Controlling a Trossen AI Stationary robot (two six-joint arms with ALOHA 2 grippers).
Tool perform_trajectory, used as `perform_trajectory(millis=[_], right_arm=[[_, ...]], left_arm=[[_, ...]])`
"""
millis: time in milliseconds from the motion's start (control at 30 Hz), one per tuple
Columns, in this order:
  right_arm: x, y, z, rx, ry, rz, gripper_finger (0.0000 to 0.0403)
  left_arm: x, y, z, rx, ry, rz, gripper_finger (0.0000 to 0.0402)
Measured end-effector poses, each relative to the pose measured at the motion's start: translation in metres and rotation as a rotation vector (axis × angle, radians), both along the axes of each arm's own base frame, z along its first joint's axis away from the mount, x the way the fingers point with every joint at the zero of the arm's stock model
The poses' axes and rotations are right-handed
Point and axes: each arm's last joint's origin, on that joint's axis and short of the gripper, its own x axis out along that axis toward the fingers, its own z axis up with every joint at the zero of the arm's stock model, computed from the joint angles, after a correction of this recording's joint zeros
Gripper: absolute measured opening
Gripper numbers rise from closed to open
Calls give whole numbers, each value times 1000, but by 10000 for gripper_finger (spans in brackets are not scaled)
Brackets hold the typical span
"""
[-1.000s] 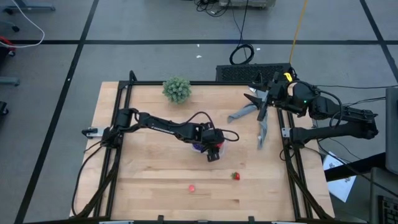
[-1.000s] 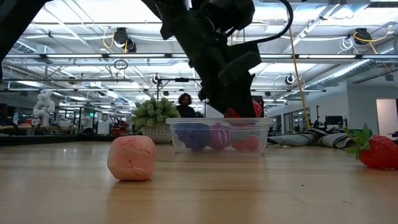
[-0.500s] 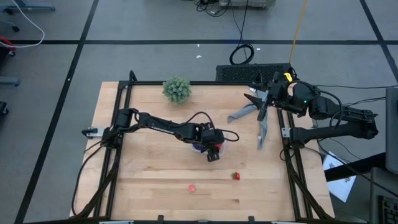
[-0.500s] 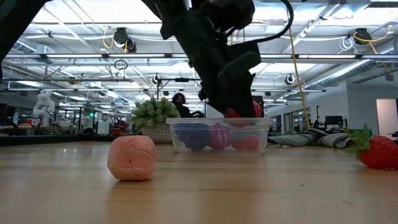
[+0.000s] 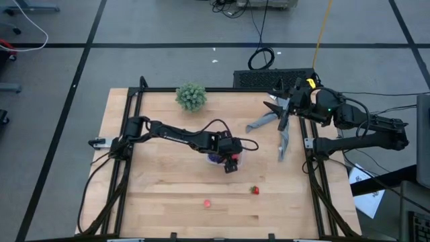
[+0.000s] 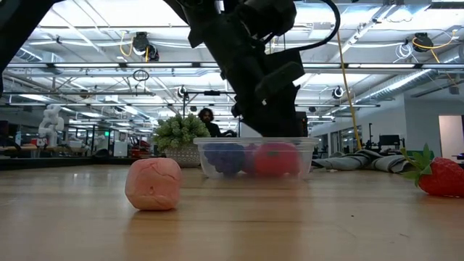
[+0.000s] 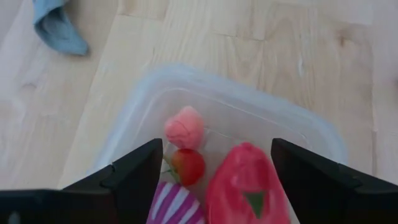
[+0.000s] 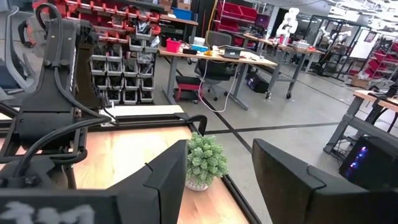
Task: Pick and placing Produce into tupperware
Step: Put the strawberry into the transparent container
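Note:
The clear tupperware point(image 5: 242, 153) stands mid-table. My left gripper point(image 7: 216, 152) hangs open just above it, slanting down, its fingers either side of a large red strawberry point(image 7: 245, 186) that lies in the container, with a gap on each side. A small red strawberry point(image 7: 188, 165), a pink piece point(image 7: 185, 126), a striped magenta piece point(image 7: 174, 205) and a purple cluster point(image 6: 223, 158) also lie inside. On the table rest a pink piece point(image 5: 207, 202) and a strawberry point(image 5: 254, 190). My right gripper point(image 8: 217, 155) waits open, raised at the far right.
A green bushy plant point(image 5: 191, 96) stands at the far edge, left of centre. A grey cloth point(image 5: 275, 128) lies at the far right, under my right arm. Bare wood lies along the near edge around the two loose pieces.
My left gripper has opened without moving off. The large red strawberry, held at the container's rim before, has dropped and now lies low inside the tupperware.

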Motion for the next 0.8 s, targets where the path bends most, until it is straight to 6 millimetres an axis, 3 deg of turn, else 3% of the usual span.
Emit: perform_trajectory(millis=[167,367,567,667,800], right_arm=[[0,0,0,0,3,1,173],[0,0,-3,16,21,1,173],[-1,1,-10,87,69,-7,173],[-2,1,-14,124,101,-13,173],[-4,2,-20,199,134,-5,173]], left_arm=[[0,2,26,25,-36,-32,308],[-18,0,93,89,-75,-117,308],[-74,-6,146,94,26,-74,308],[-102,-13,156,92,91,23,308],[-133,-29,150,92,141,137,308]])
